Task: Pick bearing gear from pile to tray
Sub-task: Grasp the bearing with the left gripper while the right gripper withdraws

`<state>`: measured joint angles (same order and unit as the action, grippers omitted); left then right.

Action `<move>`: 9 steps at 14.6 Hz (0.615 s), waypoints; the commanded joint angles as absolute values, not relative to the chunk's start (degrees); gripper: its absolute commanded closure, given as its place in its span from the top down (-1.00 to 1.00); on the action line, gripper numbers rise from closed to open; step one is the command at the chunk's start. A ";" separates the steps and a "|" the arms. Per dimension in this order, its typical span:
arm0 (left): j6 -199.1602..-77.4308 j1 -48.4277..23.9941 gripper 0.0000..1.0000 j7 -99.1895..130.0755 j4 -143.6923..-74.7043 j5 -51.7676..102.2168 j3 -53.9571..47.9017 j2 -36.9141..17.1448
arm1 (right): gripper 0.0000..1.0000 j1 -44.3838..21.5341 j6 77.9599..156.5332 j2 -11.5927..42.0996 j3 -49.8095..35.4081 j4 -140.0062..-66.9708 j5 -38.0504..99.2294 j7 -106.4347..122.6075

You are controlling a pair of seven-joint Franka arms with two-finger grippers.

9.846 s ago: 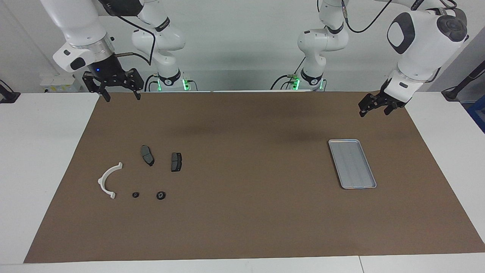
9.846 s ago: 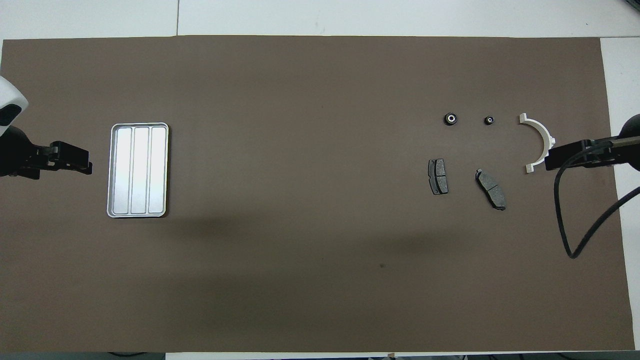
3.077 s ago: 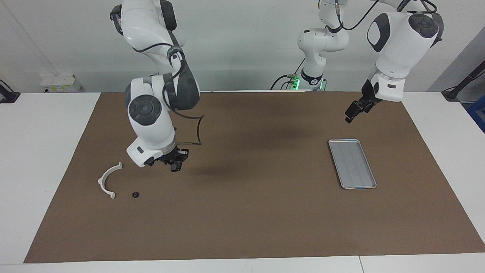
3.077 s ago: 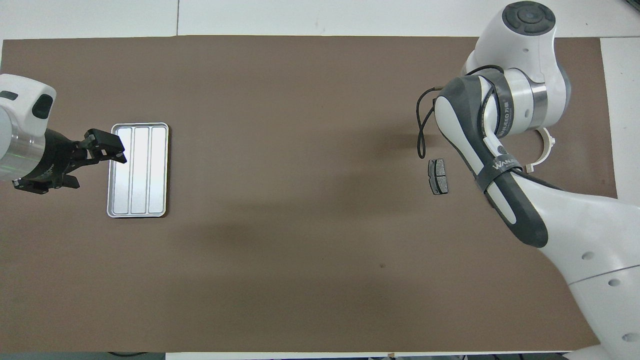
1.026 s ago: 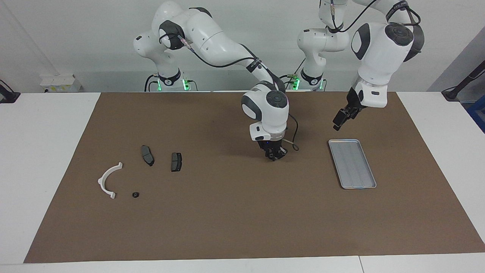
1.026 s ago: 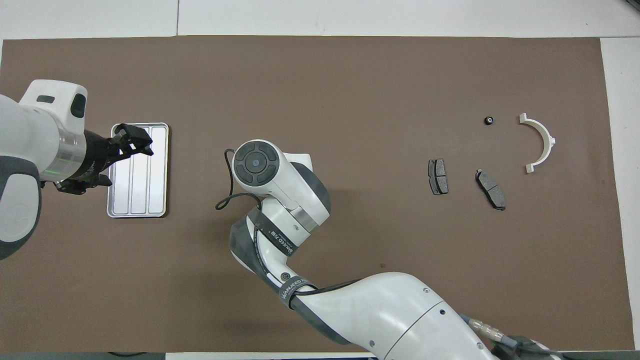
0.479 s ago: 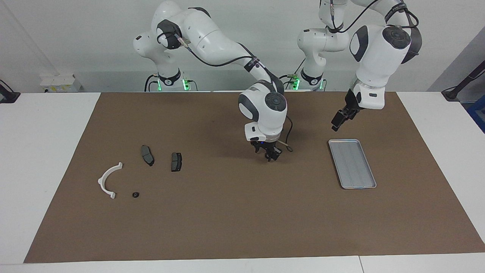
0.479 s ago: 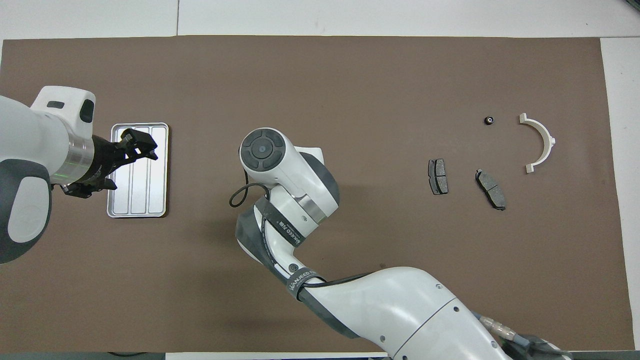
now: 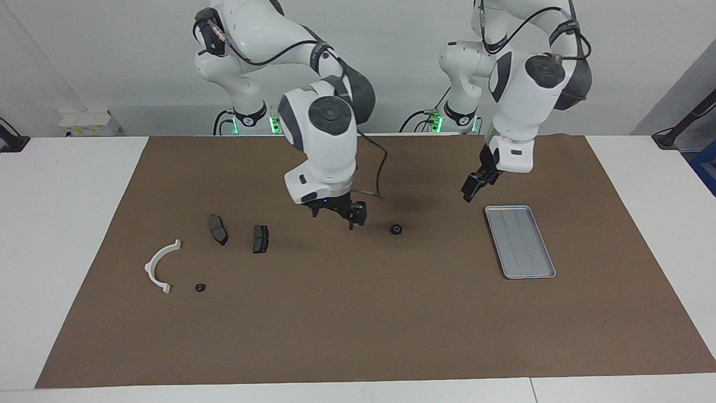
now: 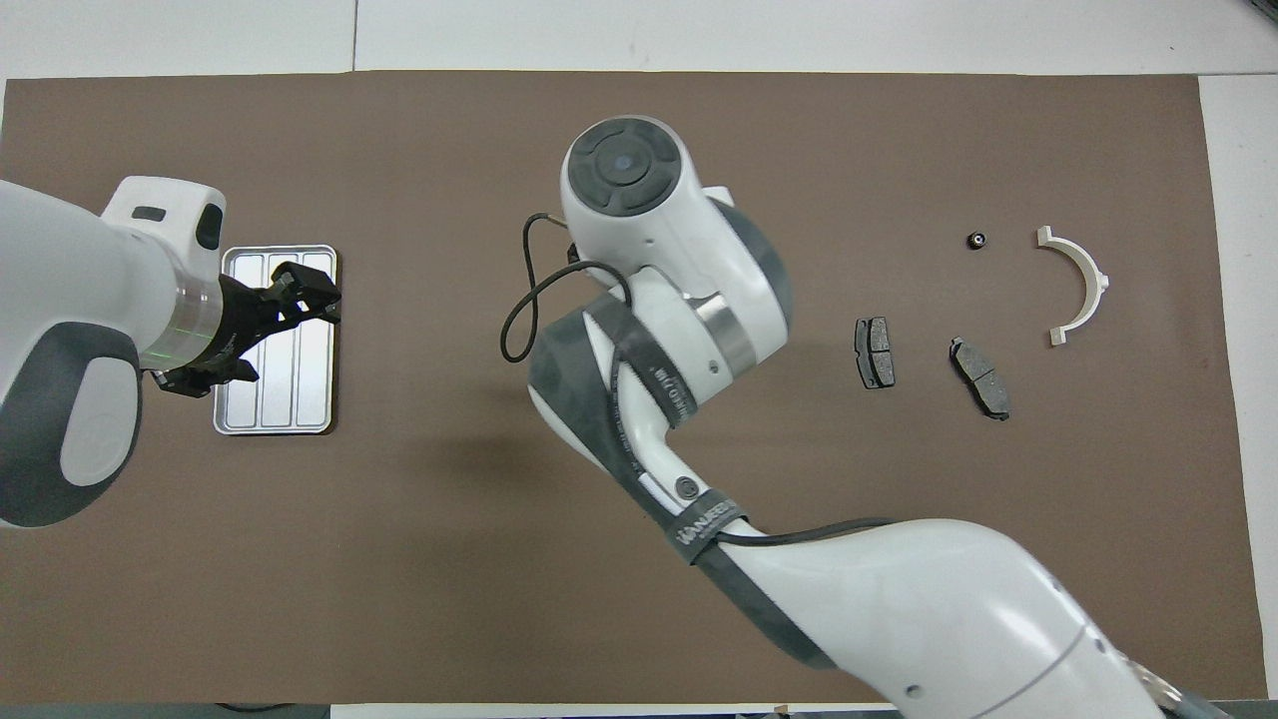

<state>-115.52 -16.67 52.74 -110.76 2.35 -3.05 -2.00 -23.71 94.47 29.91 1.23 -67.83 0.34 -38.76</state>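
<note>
- right gripper (image 9: 335, 219), status?
- hangs well above the middle of the brown mat (image 9: 358, 313), pointing down. fingers apart, nothing between them. the overhead view hides it under its own arm.
- bearing gear?
- bearing gear (image 9: 396, 229) lies on the mat, apart from both grippers. it sits just beside the right gripper, toward the left arm's end of the table, between that gripper and the tray (image 9: 520, 242). it is not in the tray. the overhead view does not show it; the right arm covers that spot.
- left gripper?
- left gripper (image 9: 469, 195) is up in the air. in the overhead view it sits over the tray's edge on the side toward the right arm's end. fingers apart. nothing visible in it.
- tray contents?
- bare ribbed metal only. it lies flat on the mat near the left arm's end.
- pile?
- near the right arm's end, well apart from the bearing gear. two brake pads, one (image 9: 217, 229) beside the other (image 9: 260, 239). farther from the robots are the white half-ring (image 9: 158, 254) and, beside it, a small black round piece (image 9: 199, 287). none of them touch each other.
</note>
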 commanded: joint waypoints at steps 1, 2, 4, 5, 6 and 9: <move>-121.10 -21.26 0.99 56.16 -111.09 2.64 -2.29 -6.05 | 1.00 -16.56 95.97 28.22 0.53 -72.84 -0.09 -20.37; -121.20 -24.23 0.99 56.95 -110.31 2.64 -2.11 -8.76 | 1.00 -14.00 98.85 27.60 0.53 -75.12 -0.09 -14.73; -121.73 -28.46 0.99 61.33 -105.93 1.41 -1.94 -17.01 | 1.00 -9.51 106.92 25.06 0.53 -83.02 -0.09 -6.28; -122.25 -29.35 0.99 62.30 -105.04 0.62 -2.02 -19.31 | 1.00 -8.19 110.27 23.74 0.61 -86.97 -0.09 -5.28; -123.82 -29.44 0.99 62.58 -105.29 0.53 -2.11 -19.94 | 1.00 -7.22 112.30 23.12 0.62 -89.45 -0.09 -5.36; -127.78 -30.14 0.99 64.32 -106.08 0.53 -2.20 -22.05 | 1.00 -4.23 116.27 23.11 0.79 -93.42 -0.52 -5.54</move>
<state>-126.07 -29.40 62.44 -107.11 1.43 -3.05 -20.61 -5.90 112.85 26.47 1.44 -87.19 0.29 -6.10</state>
